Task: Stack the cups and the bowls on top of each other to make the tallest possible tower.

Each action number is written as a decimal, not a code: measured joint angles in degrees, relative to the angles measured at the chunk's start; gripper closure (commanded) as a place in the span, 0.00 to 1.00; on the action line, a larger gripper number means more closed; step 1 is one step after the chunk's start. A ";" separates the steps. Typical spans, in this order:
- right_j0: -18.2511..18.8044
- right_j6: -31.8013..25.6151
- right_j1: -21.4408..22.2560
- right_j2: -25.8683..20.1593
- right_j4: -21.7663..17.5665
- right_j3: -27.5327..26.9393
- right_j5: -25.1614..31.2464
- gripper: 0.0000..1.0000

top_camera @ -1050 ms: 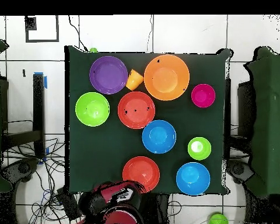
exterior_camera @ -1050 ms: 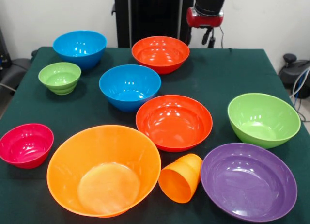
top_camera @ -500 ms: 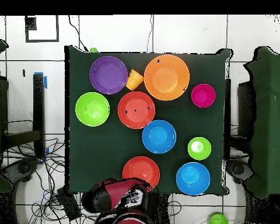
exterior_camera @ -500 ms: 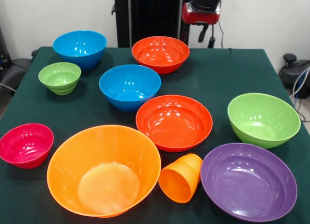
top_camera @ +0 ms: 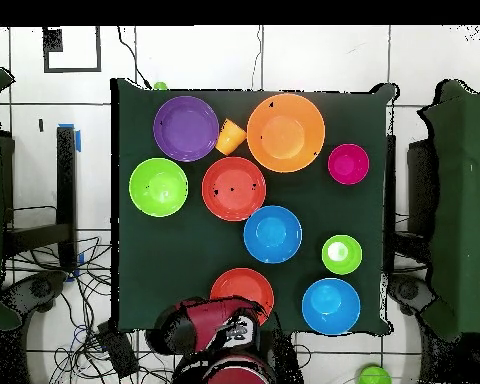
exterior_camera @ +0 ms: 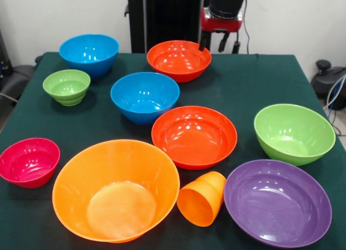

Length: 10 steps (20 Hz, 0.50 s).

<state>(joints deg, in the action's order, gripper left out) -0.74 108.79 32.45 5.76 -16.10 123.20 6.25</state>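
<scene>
The gripper [exterior_camera: 220,43] hangs with fingers spread, holding nothing, just above the rim of the far red-orange bowl [exterior_camera: 179,59]. Nearer the camera, the orange cup [exterior_camera: 202,198] lies on its side — mouth towards the camera — between the large orange bowl [exterior_camera: 115,188] and the purple bowl [exterior_camera: 277,202].

We are looking straight down on a dark green counter [top_camera: 184,270] carrying nine bowls and one cup, all lying apart and unstacked. Along the upper part of the frame we are seeing a purple bowl [top_camera: 186,128], a small orange cup [top_camera: 230,136] wedged just beside it, a large orange bowl [top_camera: 285,132] and a small magenta bowl [top_camera: 348,164]. Lower down are sitting a green bowl [top_camera: 158,187], a red-orange bowl [top_camera: 233,188], a blue bowl [top_camera: 272,234] and a small green bowl [top_camera: 341,254]. Near the bottom edge, the red and black arm [top_camera: 219,345] is overlapping a second red-orange bowl [top_camera: 242,289], beside another blue bowl [top_camera: 330,305].
</scene>
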 measured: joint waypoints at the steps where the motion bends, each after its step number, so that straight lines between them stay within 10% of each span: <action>1: -0.01 0.00 -0.61 0.01 -0.13 -0.22 -0.59 0.00; 10: -0.27 0.00 -5.78 0.07 -0.46 -0.64 -8.10 0.00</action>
<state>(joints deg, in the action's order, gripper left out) -1.01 108.79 26.67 5.83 -16.56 122.57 -1.84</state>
